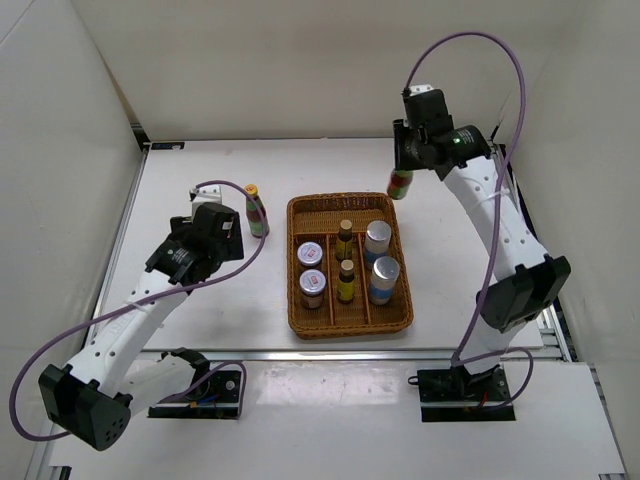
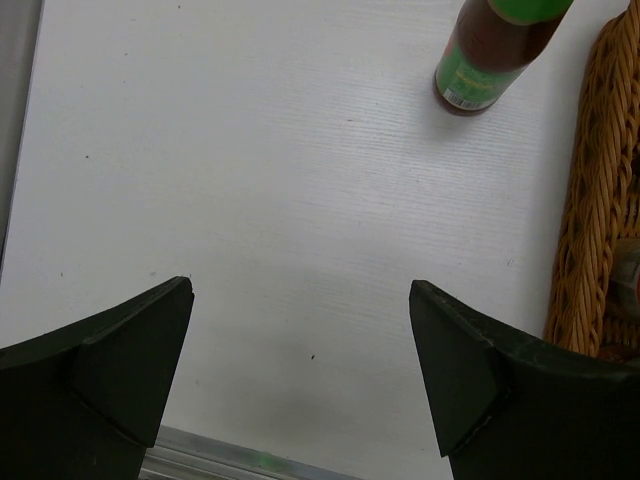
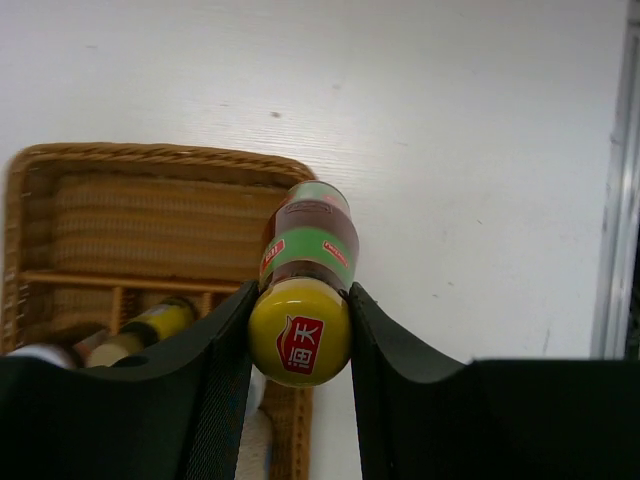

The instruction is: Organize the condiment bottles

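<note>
The right gripper, clamped on a tall bottle, should next lower it into the tray; the left gripper gapes wide.

Right wrist view: the yellow cap of the tall bottle carries a red badge with white characters 海天. Red tabs on its green band: print too small to read. Second tall bottle, left side: label print illegible.

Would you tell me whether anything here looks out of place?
Nothing looks spilled or damaged; one tall yellow-capped bottle stands outside the brown wicker tray, left of it, and the right gripper holds its twin.
</note>
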Motion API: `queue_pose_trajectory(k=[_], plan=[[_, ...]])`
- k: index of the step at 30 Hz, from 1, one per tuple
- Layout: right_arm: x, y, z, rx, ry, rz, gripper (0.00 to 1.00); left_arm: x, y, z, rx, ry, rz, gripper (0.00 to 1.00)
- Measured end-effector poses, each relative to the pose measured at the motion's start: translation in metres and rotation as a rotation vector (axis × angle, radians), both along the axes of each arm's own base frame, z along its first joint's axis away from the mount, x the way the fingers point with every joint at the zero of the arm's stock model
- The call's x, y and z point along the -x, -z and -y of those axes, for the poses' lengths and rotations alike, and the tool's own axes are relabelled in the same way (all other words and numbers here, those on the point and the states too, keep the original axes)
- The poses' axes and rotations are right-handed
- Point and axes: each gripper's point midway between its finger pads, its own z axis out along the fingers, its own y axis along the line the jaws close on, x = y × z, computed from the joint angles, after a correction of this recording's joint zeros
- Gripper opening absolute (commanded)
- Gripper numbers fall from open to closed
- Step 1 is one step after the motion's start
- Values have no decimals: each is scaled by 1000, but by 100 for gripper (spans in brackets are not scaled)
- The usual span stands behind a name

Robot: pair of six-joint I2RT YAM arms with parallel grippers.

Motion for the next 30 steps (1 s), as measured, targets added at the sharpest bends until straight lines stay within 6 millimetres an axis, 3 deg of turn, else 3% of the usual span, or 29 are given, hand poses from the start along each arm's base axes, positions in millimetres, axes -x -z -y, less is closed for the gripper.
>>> queue_pose_trajectory(k=[3, 7, 10, 17, 18, 22, 23, 25, 26, 28, 30], plan=[[10, -16, -28, -38, -82, 34, 0, 0, 0, 0, -4, 3, -2, 100], [11, -7, -47, -59, -138, 14, 0, -1, 1, 0, -6, 3, -6, 100], [6, 18, -54, -56, -155, -29, 0, -1, 2, 0, -7, 3, -7, 100], [2, 103, -62, -19, -167, -159, 3, -2, 3, 1, -9, 3, -11, 100], [1, 109, -62, -16, -168, -168, 11, -2, 4, 1, -10, 3, -13, 100], [-7, 104, -67, -36, -169, -130, 50, -3, 6, 1, -14, 3, -22, 100], [-8, 105, -67, -39, -165, -130, 67, -3, 7, 1, -14, 4, -24, 100], [-11, 101, -68, -48, -154, -112, 80, -4, 7, 2, -13, 7, -25, 100], [-13, 98, -69, -52, -152, -103, 92, -4, 8, 3, -10, 9, -27, 100], [-15, 92, -69, -56, -143, -88, 100, -5, 10, 6, -3, 16, -33, 100], [-18, 81, -69, -62, -135, -66, 100, -6, 12, 9, 9, 25, -46, 100]])
